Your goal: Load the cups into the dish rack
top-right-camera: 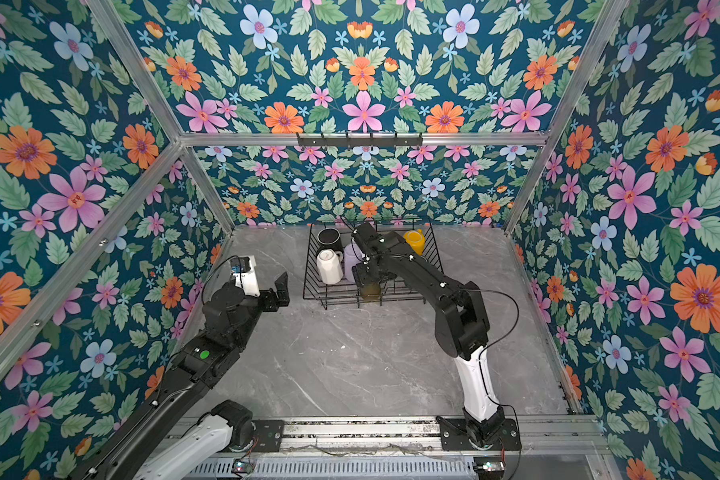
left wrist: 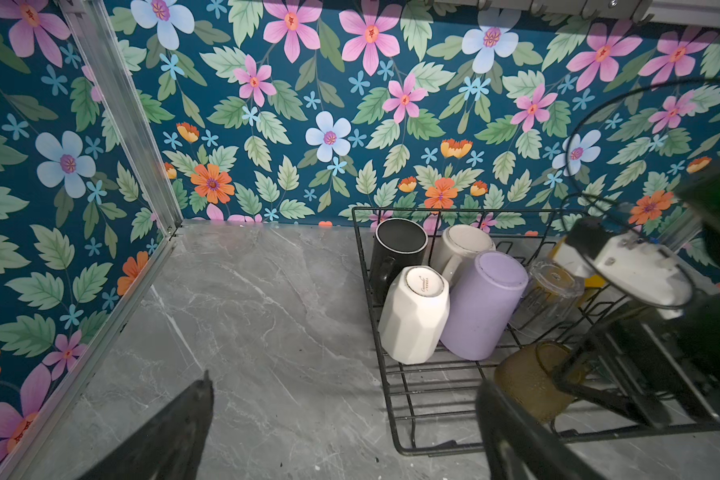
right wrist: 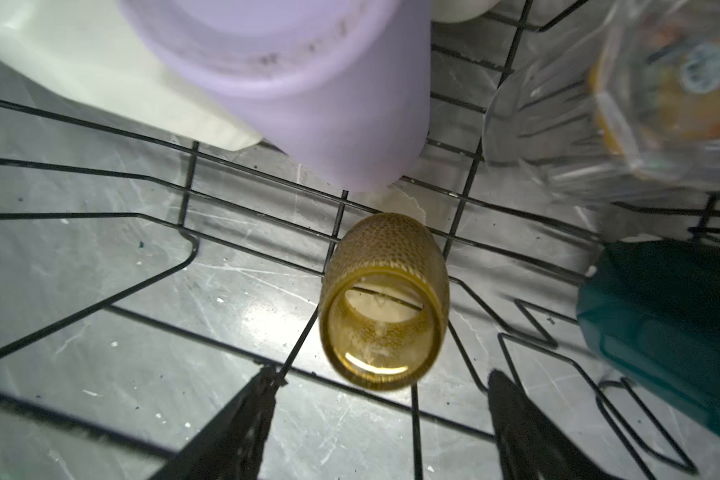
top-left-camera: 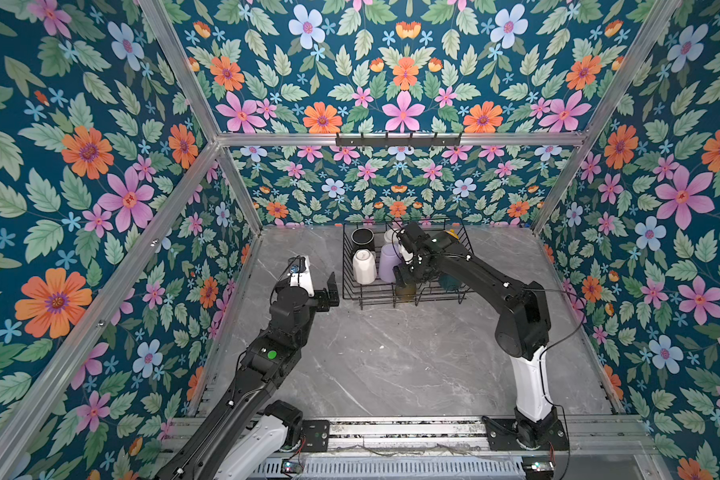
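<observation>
The black wire dish rack [top-left-camera: 344, 266] [top-right-camera: 308, 270] stands at the back of the table. In it are a black mug [top-left-camera: 362, 240], a tall white mug [top-left-camera: 363, 267], a lilac tumbler [top-left-camera: 387, 262], a pale mug [left wrist: 466, 245], a clear glass [left wrist: 551, 291], a yellow mug [top-right-camera: 414, 241] and a green mug [right wrist: 666, 316]. An olive-amber glass [right wrist: 385, 303] [top-left-camera: 405, 291] stands on the rack's front wires. My right gripper [right wrist: 384, 372] [top-left-camera: 406, 276] hangs just above it, open, with the fingers apart from the glass. My left gripper [left wrist: 346, 382] [top-left-camera: 321, 287] is open and holds nothing, left of the rack.
Grey marble tabletop [top-left-camera: 391, 357] runs in front of the rack and to its left. Floral walls with aluminium posts [top-left-camera: 242, 195] close in the back and both sides. A black hook rail [top-left-camera: 398, 139] hangs on the back wall.
</observation>
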